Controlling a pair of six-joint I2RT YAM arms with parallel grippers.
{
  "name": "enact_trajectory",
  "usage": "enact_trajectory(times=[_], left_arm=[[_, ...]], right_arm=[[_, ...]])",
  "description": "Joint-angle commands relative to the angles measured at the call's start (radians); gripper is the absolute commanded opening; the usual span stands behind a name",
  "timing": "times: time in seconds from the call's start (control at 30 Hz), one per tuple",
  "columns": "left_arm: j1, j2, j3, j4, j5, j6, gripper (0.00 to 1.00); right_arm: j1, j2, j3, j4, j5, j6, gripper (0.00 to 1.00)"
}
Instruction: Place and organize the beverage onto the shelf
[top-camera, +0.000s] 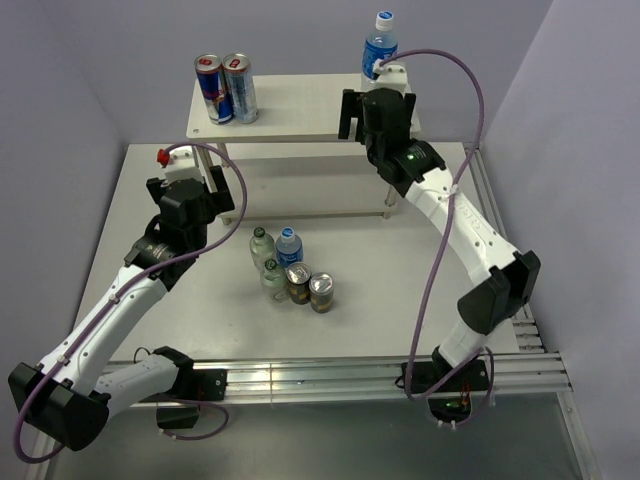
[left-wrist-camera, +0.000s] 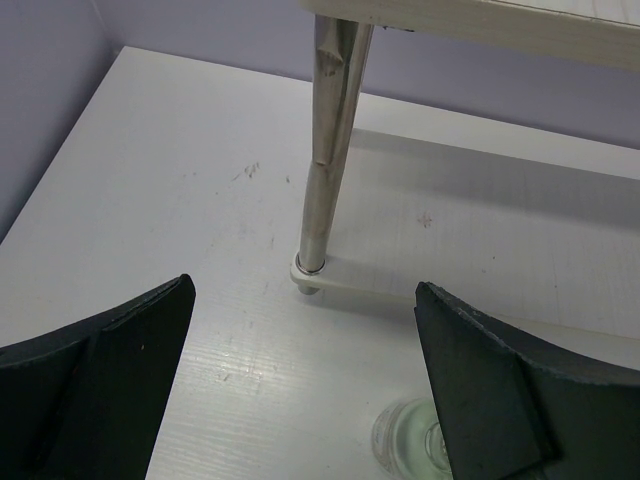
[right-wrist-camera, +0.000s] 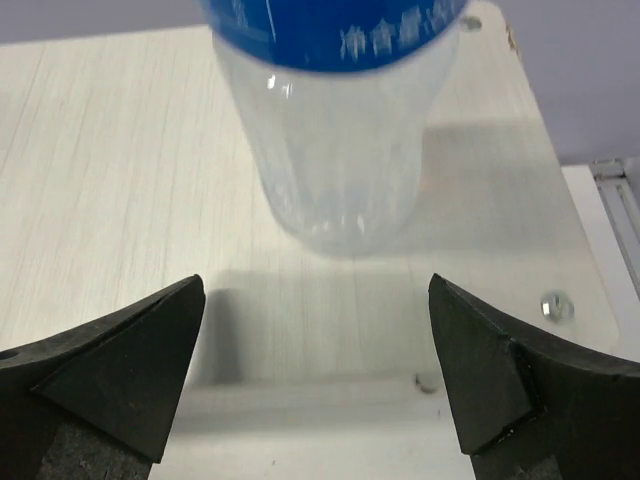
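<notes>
The cream-white shelf (top-camera: 300, 108) stands at the back of the table. One blue-labelled, white-capped bottle (top-camera: 379, 46) stands upright on its top board at the right rear. My right gripper (top-camera: 377, 116) is open just in front of that bottle and is not touching it. In the right wrist view the bottle (right-wrist-camera: 335, 130) stands beyond the open gripper (right-wrist-camera: 315, 385). On the table lie a cluster of two green-capped bottles (top-camera: 267, 262), a second blue-labelled bottle (top-camera: 289, 246) and two dark cans (top-camera: 311, 288). My left gripper (top-camera: 192, 192) is open and empty by the shelf's front left leg (left-wrist-camera: 326, 170).
Two tall blue-and-silver cans (top-camera: 226, 88) stand on the shelf top at the left. The lower board (left-wrist-camera: 480, 240) shows in the left wrist view. A clear bottle's top (left-wrist-camera: 405, 440) peeks beside my left gripper's right finger. Purple walls close in the table on both sides.
</notes>
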Motion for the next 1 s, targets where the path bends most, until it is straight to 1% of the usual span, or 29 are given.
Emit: enact_trajectory(times=[0.0, 0.1, 0.2, 0.23, 0.3, 0.33, 0.37, 0.4, 0.43, 0.47, 0.6, 0.73, 0.97], left_arm=[[0.005, -0.020, 0.002, 0.034, 0.002, 0.014, 0.99], [0.009, -0.020, 0.004, 0.034, 0.000, 0.014, 0.99], [0.009, -0.022, 0.002, 0.034, 0.000, 0.014, 0.99], [0.009, -0.022, 0.002, 0.034, -0.001, 0.012, 0.99], [0.012, -0.022, 0.002, 0.034, -0.001, 0.014, 0.99], [0.012, -0.020, 0.002, 0.033, -0.001, 0.012, 0.99], [0.012, -0.020, 0.004, 0.034, 0.000, 0.012, 0.99], [0.012, -0.020, 0.005, 0.031, -0.001, 0.012, 0.99], [0.014, -0.018, 0.005, 0.033, 0.000, 0.012, 0.99], [0.015, -0.018, 0.004, 0.031, 0.000, 0.012, 0.99], [0.017, -0.025, 0.002, 0.036, -0.003, 0.012, 0.99], [0.017, -0.022, -0.001, 0.036, -0.006, 0.012, 0.99], [0.018, -0.025, 0.001, 0.034, -0.006, 0.012, 0.99]], right_arm=[[0.043, -0.139, -0.089, 0.076, 0.053, 0.034, 1.00], [0.076, -0.193, -0.150, 0.055, 0.076, 0.074, 1.00], [0.164, -0.295, -0.294, 0.079, 0.086, 0.111, 1.00], [0.233, -0.343, -0.384, 0.096, 0.083, 0.120, 1.00], [0.304, -0.380, -0.468, 0.127, 0.031, 0.169, 1.00], [0.356, -0.406, -0.541, 0.142, 0.005, 0.186, 1.00], [0.379, -0.414, -0.575, 0.174, -0.033, 0.203, 1.00], [0.401, -0.420, -0.632, 0.190, -0.048, 0.234, 1.00], [0.419, -0.422, -0.653, 0.204, -0.061, 0.243, 1.00], [0.451, -0.419, -0.670, 0.228, -0.065, 0.254, 1.00], [0.488, -0.357, -0.698, 0.251, -0.102, 0.289, 1.00], [0.491, -0.299, -0.693, 0.268, -0.099, 0.295, 1.00], [0.496, -0.254, -0.684, 0.305, -0.104, 0.292, 1.00]])
